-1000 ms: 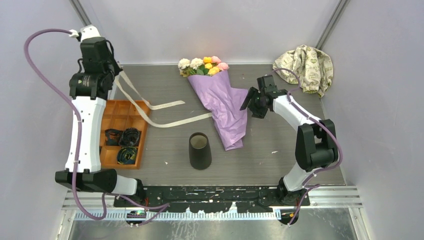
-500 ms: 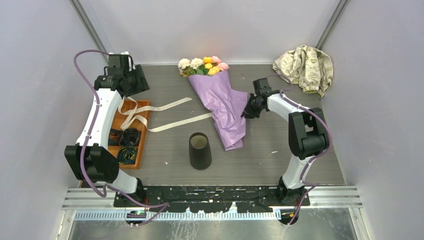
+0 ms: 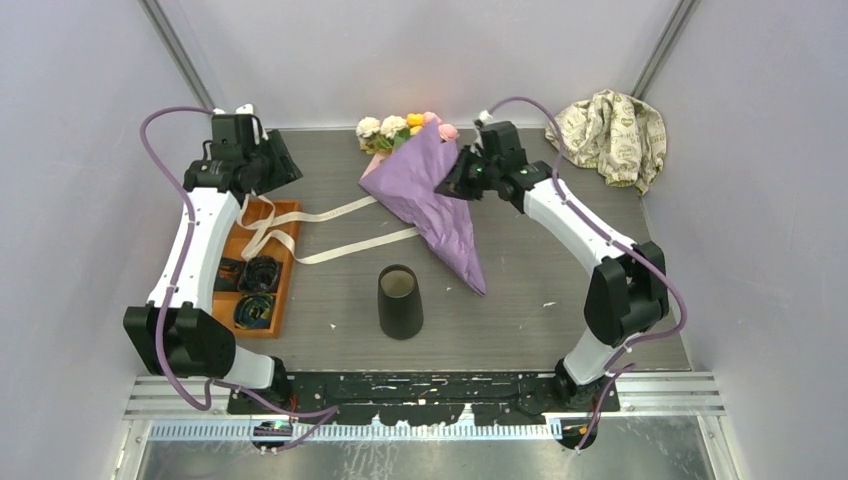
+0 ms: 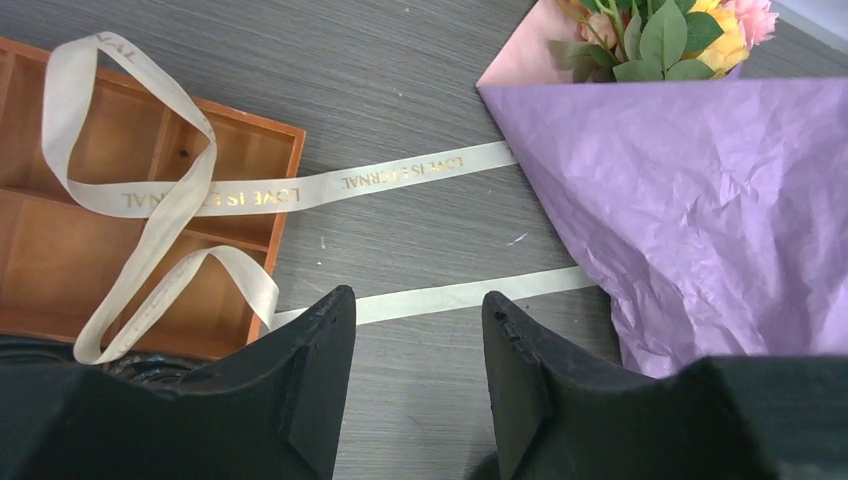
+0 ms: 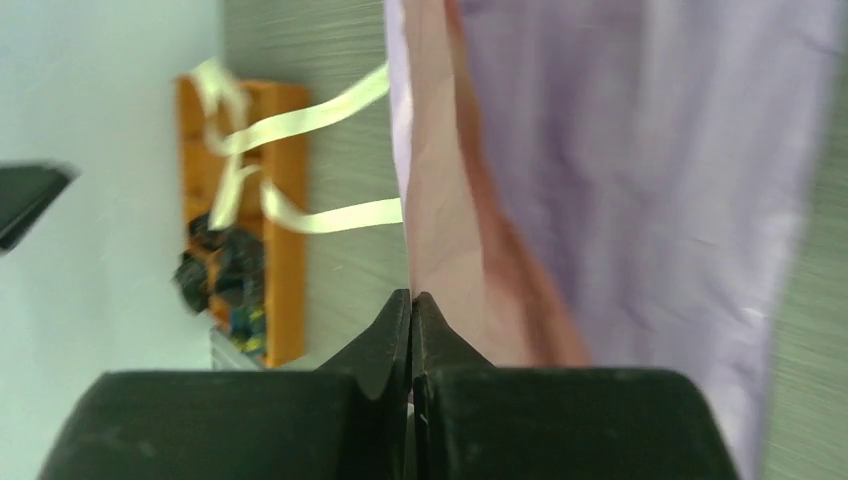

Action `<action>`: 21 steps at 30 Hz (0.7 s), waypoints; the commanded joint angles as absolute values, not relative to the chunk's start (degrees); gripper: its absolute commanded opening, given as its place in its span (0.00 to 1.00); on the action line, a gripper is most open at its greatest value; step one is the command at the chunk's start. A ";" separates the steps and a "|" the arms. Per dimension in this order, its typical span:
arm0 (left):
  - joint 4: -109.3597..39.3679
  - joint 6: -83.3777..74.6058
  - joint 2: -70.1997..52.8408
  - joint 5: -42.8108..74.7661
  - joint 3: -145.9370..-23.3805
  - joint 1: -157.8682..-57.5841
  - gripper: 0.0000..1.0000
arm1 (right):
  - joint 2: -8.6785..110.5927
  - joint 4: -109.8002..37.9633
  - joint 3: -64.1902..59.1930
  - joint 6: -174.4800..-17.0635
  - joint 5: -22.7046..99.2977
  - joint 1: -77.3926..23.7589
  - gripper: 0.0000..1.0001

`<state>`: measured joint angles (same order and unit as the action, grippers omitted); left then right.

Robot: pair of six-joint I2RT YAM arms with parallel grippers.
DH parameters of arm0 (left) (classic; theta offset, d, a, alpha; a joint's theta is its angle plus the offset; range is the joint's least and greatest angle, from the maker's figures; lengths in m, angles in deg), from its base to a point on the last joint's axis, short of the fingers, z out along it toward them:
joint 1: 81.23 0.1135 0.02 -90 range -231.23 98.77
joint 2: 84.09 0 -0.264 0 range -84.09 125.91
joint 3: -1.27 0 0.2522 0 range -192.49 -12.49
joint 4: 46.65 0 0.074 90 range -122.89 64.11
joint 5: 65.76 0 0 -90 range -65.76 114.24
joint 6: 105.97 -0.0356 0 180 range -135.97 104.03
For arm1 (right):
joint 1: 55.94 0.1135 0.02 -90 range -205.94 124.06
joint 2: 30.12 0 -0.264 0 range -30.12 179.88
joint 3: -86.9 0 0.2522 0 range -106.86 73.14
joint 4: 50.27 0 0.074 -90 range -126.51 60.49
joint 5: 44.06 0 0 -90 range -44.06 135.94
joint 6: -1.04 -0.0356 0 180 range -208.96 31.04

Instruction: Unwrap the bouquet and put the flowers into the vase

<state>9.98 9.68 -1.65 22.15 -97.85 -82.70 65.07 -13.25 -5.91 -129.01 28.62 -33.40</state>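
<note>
Two changes: R gripper (image 5: 412, 305) shut and rose; L gripper (image 4: 415, 320) let the ribbon (image 4: 400, 175) go.
R gripper: tips pressed together on the paper (image 3: 420, 185) edge, w/ pink lining right beside them in wrist view. A sec ago it was spread at the wrap's 3 o'clock; now it's up at approx 1 o'clock.
Paper: flap lifted and swung over toward 9-10 o'clock, partly covering the blooms. Tail now narrows to a point.
L gripper: fingers spread, nothing between. A sec ago it held the ribbon up high.
Ribbon: slack, looped over the tray (image 4: 40, 240) and trailing toward 3 o'clock, to the wrap.
Meaning: tie looks undone, unwrap step underway; flowers (image 3: 395, 128) not freed yet.
Bouquet (image 3: 440, 215): on the table, blooms at 12 o'clock by the back wall, point toward 5 o'clock. R gripper touches its upper edge; L gripper is near, at its 9 o'clock, apart.
Vase (image 3: 400, 302): upright at bouquet's 6-7 o'clock, just beside the tail, no stems in it; clear of both grippers.
</note>
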 commanded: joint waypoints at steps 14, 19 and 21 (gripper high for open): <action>5.08 11.80 -3.52 19.23 -94.65 -82.46 0.48 | 81.68 -18.29 -17.92 -134.63 13.24 -20.06 0.54; 4.73 12.05 -3.46 19.18 -94.62 -82.45 0.48 | 83.68 -17.78 -18.96 -134.46 11.24 -19.98 0.70; 4.64 12.02 -3.39 18.85 -95.02 -82.46 0.48 | 82.75 -17.76 -19.10 -134.17 11.78 -20.02 0.74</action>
